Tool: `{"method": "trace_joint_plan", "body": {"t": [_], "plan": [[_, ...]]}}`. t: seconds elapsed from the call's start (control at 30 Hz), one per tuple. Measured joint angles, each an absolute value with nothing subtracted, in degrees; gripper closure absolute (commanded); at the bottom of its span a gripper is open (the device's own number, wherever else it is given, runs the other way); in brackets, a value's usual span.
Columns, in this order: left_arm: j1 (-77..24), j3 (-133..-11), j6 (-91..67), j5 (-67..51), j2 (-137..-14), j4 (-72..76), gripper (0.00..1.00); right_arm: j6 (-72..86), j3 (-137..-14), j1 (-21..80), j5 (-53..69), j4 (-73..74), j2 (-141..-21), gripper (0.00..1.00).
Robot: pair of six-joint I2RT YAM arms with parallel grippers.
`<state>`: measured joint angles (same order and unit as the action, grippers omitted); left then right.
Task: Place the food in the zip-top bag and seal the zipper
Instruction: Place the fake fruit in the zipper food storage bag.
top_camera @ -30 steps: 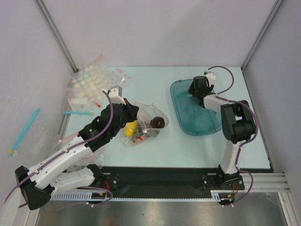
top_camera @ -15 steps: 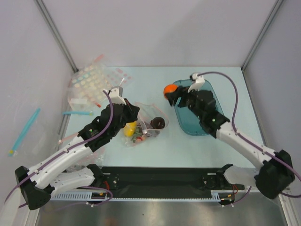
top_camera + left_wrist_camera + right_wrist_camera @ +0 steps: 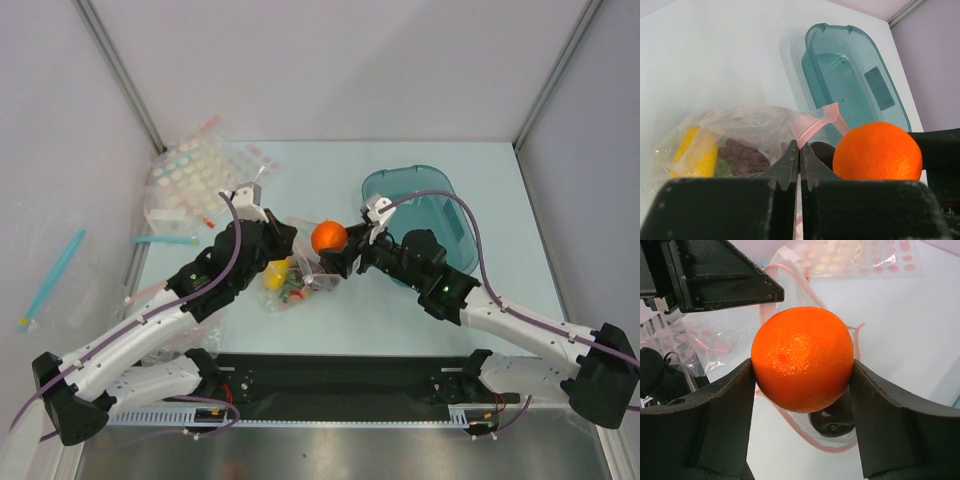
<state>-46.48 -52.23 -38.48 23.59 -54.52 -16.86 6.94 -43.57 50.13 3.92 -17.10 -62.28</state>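
The clear zip-top bag (image 3: 300,275) lies at mid-table with its mouth held up and open. Inside it I see the yellow piece (image 3: 277,272), the dark grapes (image 3: 740,155), the red-and-green bunch (image 3: 293,294) and the near-black plum (image 3: 832,417). My left gripper (image 3: 283,236) is shut on the bag's upper mouth edge with its pale pink zipper (image 3: 817,119). My right gripper (image 3: 335,248) is shut on the orange (image 3: 329,237) and holds it just above the open mouth. The orange also shows in the left wrist view (image 3: 877,150) and the right wrist view (image 3: 802,357).
The teal tray (image 3: 430,205) stands at the back right; no toy fruit shows in it. Clear bags with pastel dots (image 3: 200,175) lie at the back left. A teal stick (image 3: 50,275) lies off the table's left edge.
My right arm has swung left from the tray, carrying the orange to just above the bag's mouth. My left gripper and the bag have stayed put.
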Motion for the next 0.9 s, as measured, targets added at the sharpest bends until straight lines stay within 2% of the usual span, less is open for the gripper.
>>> {"method": "trace_joint_plan", "body": {"t": [0.13, 0.3, 0.4, 0.5, 0.53, 0.6, 0.7, 0.9], "plan": [[-46.5, -52.2, -38.5, 23.1, -55.0, -16.8, 0.99, 5.4, -43.5, 51.0, 3.3, -18.3, -64.6, 0.6], [-46.5, -52.2, -38.5, 21.3, -55.5, -16.8, 1.0, 4.6, -45.7, 51.0, 1.7, -18.4, -73.4, 0.57], [-46.5, -52.2, -38.5, 20.9, -55.5, -16.7, 1.0, 4.6, -47.6, 51.0, 1.2, -17.5, -77.6, 0.45], [-46.5, -52.2, -38.5, 20.5, -55.5, -16.7, 1.0, 4.7, -49.1, 51.1, 1.1, -17.5, -80.0, 0.3], [-46.5, -52.2, -38.5, 20.3, -55.5, -16.6, 1.0, 4.7, -49.3, 51.2, 1.1, -17.5, -80.3, 0.14], [-46.5, -52.2, -38.5, 19.4, -55.5, -16.6, 1.0, 5.0, -49.3, 51.3, 1.1, -17.5, -80.4, 0.05], [-46.5, -52.2, -38.6, 18.8, -55.5, -16.5, 1.0, 5.0, -49.3, 51.6, 0.9, -17.5, -80.2, 0.04], [-46.5, -52.2, -38.6, 19.1, -55.5, -16.7, 1.0, 6.0, -49.3, 51.8, -0.7, -16.1, -75.1, 0.16]]}}
